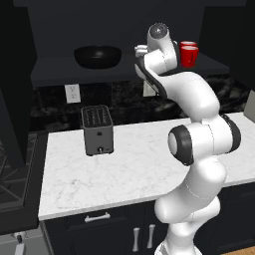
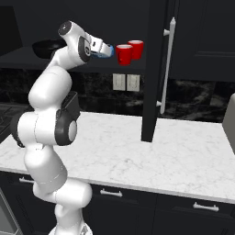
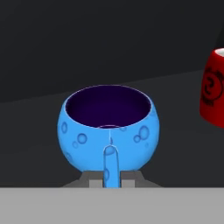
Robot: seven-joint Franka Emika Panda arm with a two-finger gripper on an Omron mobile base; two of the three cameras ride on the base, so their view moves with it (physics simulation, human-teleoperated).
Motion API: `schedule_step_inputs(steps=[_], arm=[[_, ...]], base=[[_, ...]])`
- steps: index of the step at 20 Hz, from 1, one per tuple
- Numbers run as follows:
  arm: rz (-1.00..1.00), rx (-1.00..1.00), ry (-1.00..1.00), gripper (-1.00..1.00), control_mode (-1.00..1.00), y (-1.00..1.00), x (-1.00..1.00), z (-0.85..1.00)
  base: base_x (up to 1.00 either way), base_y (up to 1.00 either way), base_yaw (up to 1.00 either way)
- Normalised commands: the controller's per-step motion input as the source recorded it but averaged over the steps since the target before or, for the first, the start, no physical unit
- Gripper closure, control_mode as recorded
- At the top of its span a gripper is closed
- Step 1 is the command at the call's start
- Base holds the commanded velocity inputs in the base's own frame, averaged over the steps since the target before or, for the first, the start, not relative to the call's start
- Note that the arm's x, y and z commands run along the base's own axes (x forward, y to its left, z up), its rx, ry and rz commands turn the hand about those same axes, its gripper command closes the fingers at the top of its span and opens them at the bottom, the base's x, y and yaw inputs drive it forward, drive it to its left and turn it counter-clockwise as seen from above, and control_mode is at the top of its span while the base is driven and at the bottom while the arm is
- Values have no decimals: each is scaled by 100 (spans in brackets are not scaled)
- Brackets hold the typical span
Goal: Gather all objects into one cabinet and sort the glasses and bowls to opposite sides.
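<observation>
My gripper (image 2: pixel 103 50) is shut on the small blue mug (image 2: pixel 109 50), holding it upright over the dark shelf board of the black open cabinet (image 2: pixel 27 57). In the hand view the blue mug (image 3: pixel 83 135) sits close in front with its dark inside showing, one fingertip against its near wall. Two red cups (image 2: pixel 124 54) (image 2: pixel 136 48) stand on the shelf just right of the blue mug; one red cup (image 3: pixel 214 87) shows at the hand view's right edge. The wide black bowl (image 1: pixel 98 56) rests on the shelf's left part. The red cups (image 1: pixel 189 55) peek out behind my arm.
A grey toaster (image 1: pixel 97 129) stands on the white marble counter (image 1: pixel 134 169) below the shelf. A tall dark panel with a long handle (image 2: pixel 169 64) rises right of the cups. Wall outlets (image 2: pixel 126 82) sit under the shelf. A stove (image 1: pixel 12 174) lies at the counter's left.
</observation>
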Motion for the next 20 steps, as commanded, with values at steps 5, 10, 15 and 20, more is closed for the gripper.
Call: schedule_step_inputs(steps=[5, 10, 15, 20], arm=[[-9, 0, 0, 100, -100, -12, 0, 0], [-9, 0, 0, 100, -100, -21, 0, 0], [-9, 0, 0, 100, -100, -16, 0, 0], [-10, 0, 0, 100, -100, -10, 0, 0]], base=[[0, 0, 0], [0, 0, 0], [0, 0, 0], [0, 0, 0]])
